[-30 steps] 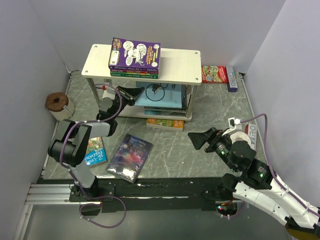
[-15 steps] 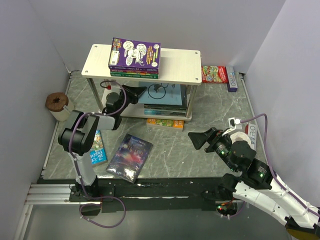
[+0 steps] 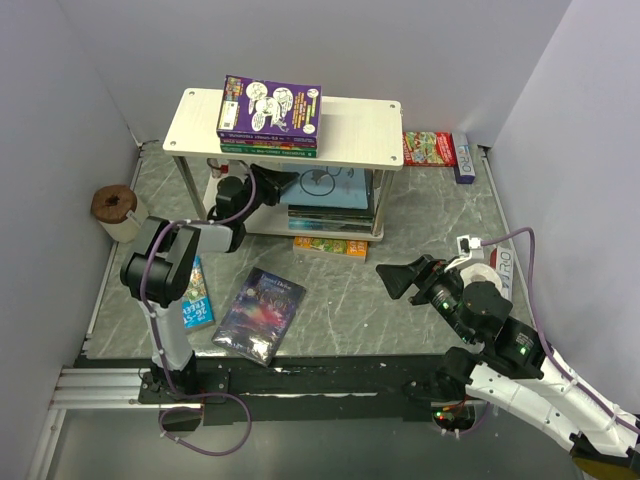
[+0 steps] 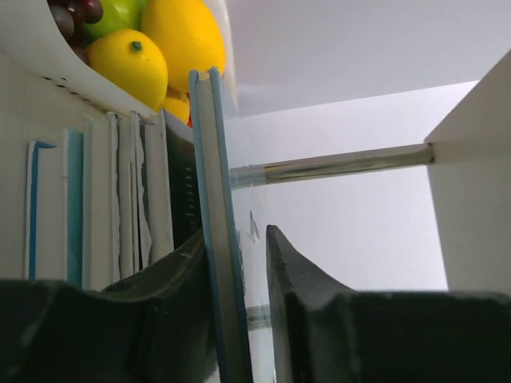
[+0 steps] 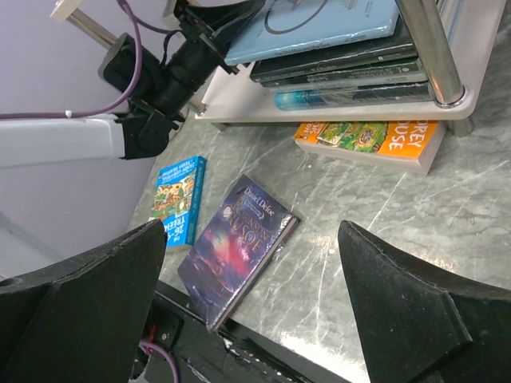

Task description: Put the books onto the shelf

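The small two-tier shelf, with a pale wood-grain top board, thin metal posts and a white lower board, stood at the far side of the grey marbled surface. On its top board lay a purple book with white cartoons, resting on a few thin green-edged books. On the lower board a thin light blue book with a black swirl lay on top of a low pile of dark books.

The left pincer reached in between the two boards, at the left end of this light blue book. In the left wrist view the edge of the light blue book stood between the black fingers. One finger lay against it and the other was just apart from it, so the jaws were narrow but did not press the book.

Several more books were not on the shelf. An orange and green book lay on the surface just at the front of the lower board. A dark starry book lay nearer the arms, and a small blue book lay at its left.

The right pincer hovered above the surface, well apart from the shelf. Its jaws were wide and held nothing.
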Available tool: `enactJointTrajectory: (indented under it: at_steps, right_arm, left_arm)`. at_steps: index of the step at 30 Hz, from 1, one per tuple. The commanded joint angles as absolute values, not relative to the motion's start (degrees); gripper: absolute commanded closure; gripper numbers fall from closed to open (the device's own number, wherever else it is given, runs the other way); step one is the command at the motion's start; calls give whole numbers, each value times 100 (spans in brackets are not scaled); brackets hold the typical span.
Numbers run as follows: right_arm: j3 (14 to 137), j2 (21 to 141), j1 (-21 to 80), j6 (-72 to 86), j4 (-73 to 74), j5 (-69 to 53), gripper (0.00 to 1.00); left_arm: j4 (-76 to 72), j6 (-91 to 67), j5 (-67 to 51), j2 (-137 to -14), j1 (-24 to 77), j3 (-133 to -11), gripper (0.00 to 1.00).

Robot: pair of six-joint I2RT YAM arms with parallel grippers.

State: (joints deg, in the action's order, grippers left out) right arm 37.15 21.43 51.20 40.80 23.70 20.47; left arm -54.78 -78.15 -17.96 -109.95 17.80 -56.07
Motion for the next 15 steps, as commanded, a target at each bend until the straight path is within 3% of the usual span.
enactJointTrajectory:
  at_steps: [1,6,15]
  right_arm:
    - [3700,2092,5089,4113,2364,2118,5]
    - [3691,2083,5089,4105,2355,2092,5]
    - [3577,2118,5089,4175,2259,1969,5]
  left_arm:
    - [-5327,-7436,-2030,-10969,1767,-6072,61]
    - [-4433,-7015,-2039,-10881,1758,-6293,51]
    - [-2928,-6223,-1732,-10600,1740,-6548,44]
